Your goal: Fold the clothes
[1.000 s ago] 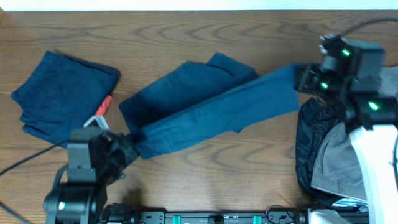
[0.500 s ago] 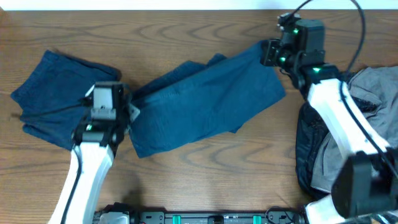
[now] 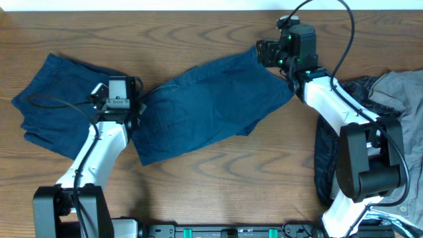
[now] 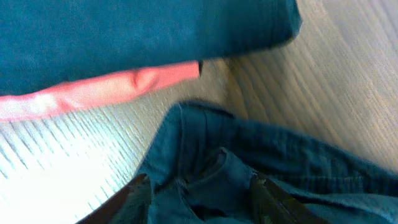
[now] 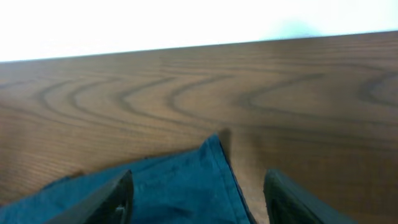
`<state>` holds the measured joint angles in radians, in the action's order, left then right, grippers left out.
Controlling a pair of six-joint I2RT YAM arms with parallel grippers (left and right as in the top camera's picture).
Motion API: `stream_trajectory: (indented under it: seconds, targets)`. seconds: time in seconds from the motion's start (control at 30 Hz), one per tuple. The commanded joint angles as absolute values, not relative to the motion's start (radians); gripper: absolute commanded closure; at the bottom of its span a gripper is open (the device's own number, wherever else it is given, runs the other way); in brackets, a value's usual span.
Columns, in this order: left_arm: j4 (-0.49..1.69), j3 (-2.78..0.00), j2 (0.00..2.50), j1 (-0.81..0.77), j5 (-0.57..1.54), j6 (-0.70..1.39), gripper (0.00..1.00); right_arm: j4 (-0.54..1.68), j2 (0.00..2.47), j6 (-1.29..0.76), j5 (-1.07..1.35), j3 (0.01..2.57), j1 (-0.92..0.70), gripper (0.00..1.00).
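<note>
Dark navy shorts [image 3: 211, 106] lie folded over on the wooden table's middle. My left gripper [image 3: 137, 109] sits at their left edge, open, with the cloth [image 4: 249, 162] lying loose between its spread fingers [image 4: 134, 198]. At the shorts' far right corner [image 5: 205, 168] my right gripper [image 3: 262, 53] is open too, its fingers [image 5: 109, 200] wide apart on either side of the corner. Another folded navy garment [image 3: 56, 106] rests at the left. An orange-red piece [image 4: 99, 87] sticks out from under it in the left wrist view.
A heap of clothes lies at the right edge of the table, with grey shorts [image 3: 396, 86] on a shiny black piece [image 3: 327, 155]. Bare wood [image 3: 218, 178] runs along the front. The table's far edge [image 5: 199, 46] is close behind the right gripper.
Both arms carried the shorts' near edge away from the front and laid it over the rest. Both grippers, shut on the cloth before, have opened and let go.
</note>
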<state>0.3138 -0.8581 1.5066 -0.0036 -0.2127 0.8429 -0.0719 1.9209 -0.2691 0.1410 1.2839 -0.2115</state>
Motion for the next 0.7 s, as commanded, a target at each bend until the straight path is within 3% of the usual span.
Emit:
stream_trajectory:
  seconds: [0.0, 0.1, 0.3, 0.53, 0.67]
  targets:
    - [0.318, -0.866, 1.460, 0.034, -0.201, 0.805, 0.25, -0.044, 1.885, -0.230, 0.155, 1.309, -0.219, 0.33]
    - [0.374, -0.866, 1.385, 0.060, -0.144, 0.790, 0.20, 0.021, 1.839, -0.222, 0.215, 1.309, -0.219, 0.37]
    - [0.574, -0.866, 1.259, 0.073, -0.099, 0.790, 0.19, 0.171, 1.777, -0.178, 0.406, 1.308, -0.230, 0.52]
    - [0.685, -0.814, 1.324, 0.073, -0.035, 0.790, 0.02, 0.344, 1.840, -0.115, 0.358, 1.307, -0.278, 0.56]
    - [0.606, -0.769, 1.414, 0.073, 0.056, 0.790, 0.02, 0.400, 1.915, -0.118, 0.273, 1.307, -0.283, 0.55]
